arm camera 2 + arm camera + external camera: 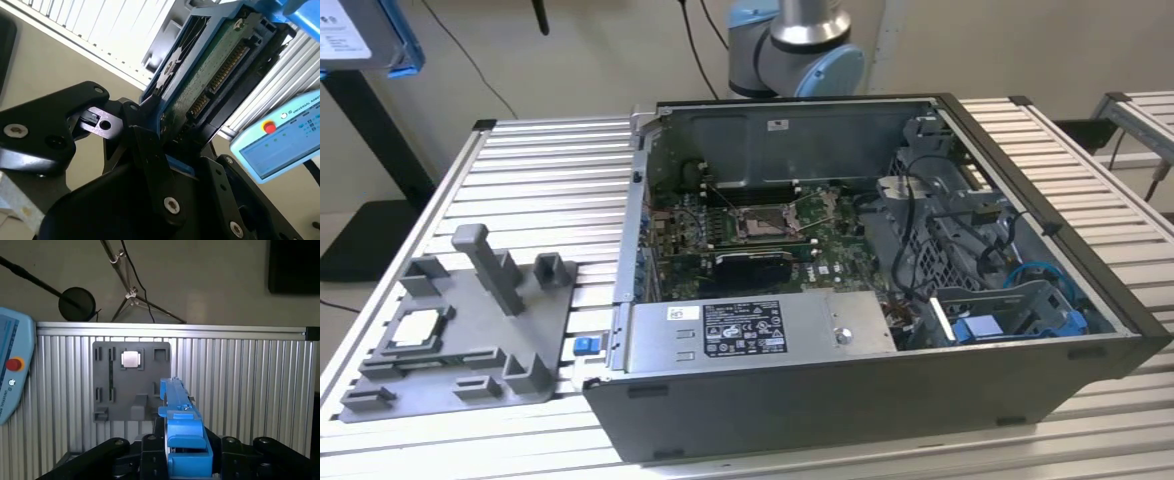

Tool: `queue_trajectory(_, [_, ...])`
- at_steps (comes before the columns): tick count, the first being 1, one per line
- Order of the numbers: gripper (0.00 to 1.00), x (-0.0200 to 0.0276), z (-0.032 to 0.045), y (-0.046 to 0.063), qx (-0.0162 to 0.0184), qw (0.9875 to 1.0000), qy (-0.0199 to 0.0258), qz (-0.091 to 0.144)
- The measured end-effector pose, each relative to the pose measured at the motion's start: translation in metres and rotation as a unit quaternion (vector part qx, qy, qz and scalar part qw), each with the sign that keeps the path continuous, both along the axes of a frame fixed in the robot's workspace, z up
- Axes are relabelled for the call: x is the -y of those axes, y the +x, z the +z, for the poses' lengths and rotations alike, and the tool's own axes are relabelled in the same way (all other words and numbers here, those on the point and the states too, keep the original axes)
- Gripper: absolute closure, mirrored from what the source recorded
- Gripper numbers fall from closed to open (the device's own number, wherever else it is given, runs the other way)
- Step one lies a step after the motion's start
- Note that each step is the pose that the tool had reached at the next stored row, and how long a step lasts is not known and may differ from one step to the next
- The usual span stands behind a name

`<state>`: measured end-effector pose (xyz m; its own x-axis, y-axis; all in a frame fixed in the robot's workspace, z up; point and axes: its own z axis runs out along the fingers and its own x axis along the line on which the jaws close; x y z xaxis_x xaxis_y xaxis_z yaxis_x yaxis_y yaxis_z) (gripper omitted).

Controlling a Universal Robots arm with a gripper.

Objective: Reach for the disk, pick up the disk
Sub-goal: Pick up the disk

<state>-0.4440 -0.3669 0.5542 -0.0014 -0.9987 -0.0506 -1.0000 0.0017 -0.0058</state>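
As the disk (210, 65) is clamped edge-on between the jaws of the gripper (170, 145), the second wrist view shows its green circuit side, and the first wrist view shows the thin edge of its blue bracket. It hangs over the ribbed counter (240, 380), well apart from the grey holder (131, 390) that carries the small square chip (130, 359). I judge the pick-up is done, and gripping one end probably leaves the connector end free.
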Motion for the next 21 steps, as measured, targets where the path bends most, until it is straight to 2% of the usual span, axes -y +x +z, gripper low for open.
queue_trajectory(9, [1.00,0.0001,0.0000,0.027,0.0000,1.0000,0.0000,0.000])
queue_trajectory(15, [1.00,0.0000,-0.0003,0.052,-0.0003,1.0000,0.0000,0.000])
queue_trajectory(21, [1.00,0.0000,-0.0040,0.078,-0.0004,1.0000,0.0000,0.000])
